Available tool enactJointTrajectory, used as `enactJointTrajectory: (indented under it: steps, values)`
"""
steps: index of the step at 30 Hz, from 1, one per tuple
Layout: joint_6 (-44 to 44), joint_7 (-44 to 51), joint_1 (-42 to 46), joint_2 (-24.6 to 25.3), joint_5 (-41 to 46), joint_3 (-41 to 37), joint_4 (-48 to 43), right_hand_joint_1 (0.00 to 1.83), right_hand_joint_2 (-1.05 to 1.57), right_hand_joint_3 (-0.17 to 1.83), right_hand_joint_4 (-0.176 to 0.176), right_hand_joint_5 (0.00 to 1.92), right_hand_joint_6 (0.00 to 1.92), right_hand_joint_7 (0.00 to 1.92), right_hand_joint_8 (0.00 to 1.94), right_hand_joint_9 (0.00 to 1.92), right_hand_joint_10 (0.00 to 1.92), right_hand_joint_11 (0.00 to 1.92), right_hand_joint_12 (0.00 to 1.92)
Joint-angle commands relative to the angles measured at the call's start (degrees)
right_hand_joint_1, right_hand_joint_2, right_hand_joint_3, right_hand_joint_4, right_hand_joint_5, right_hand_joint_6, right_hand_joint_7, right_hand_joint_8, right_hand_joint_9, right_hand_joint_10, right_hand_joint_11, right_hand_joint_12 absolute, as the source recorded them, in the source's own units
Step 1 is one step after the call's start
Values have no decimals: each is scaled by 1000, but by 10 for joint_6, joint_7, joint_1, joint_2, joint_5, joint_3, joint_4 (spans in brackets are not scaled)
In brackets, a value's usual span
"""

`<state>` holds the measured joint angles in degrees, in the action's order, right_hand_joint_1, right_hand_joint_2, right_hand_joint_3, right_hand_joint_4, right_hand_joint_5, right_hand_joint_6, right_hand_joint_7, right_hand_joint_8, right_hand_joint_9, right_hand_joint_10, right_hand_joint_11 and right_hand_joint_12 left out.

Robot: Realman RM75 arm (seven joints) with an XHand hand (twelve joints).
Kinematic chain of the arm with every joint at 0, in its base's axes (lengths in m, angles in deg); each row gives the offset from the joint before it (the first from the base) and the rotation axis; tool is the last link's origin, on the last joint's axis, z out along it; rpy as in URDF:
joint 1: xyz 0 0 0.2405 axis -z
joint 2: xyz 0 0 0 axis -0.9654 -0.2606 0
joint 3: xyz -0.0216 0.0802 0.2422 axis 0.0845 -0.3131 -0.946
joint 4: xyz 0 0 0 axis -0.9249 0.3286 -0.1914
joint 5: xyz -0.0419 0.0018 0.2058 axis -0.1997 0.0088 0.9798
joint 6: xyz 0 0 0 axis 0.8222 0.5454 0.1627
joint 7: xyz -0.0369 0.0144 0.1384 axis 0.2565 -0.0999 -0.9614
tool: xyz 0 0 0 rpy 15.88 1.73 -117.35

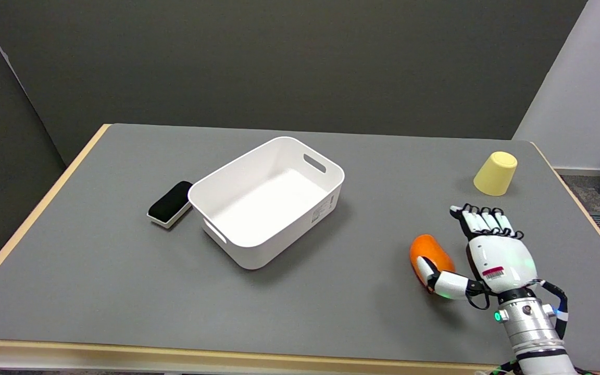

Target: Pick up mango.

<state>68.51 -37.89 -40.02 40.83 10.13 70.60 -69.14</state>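
An orange mango [429, 254] lies on the grey table [102, 260] at the near right. My right hand [487, 255] is just to its right, back facing the camera, fingers stretched out toward the far side and apart from the fruit. The thumb reaches left across the mango's near end and looks to touch it. Nothing is gripped in the hand.
A white bin [269, 200] stands empty at the table's middle, with a black and white eraser [170, 203] by its left corner. A yellow cup [496, 173] sits upside down at the far right, beyond my fingertips. The table's right edge runs close to my arm.
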Motion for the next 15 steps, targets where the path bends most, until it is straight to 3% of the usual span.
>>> enactJointTrajectory:
  steps: [1,15]
  values:
    - [22,32,-17,5,78,44,17,362,619,729,-176,175,494,282,515,139,911,0,1251]
    - [1,31,-30,15,78,57,19,375,588,788,-176,168,509,276,533,151,887,4,1286]
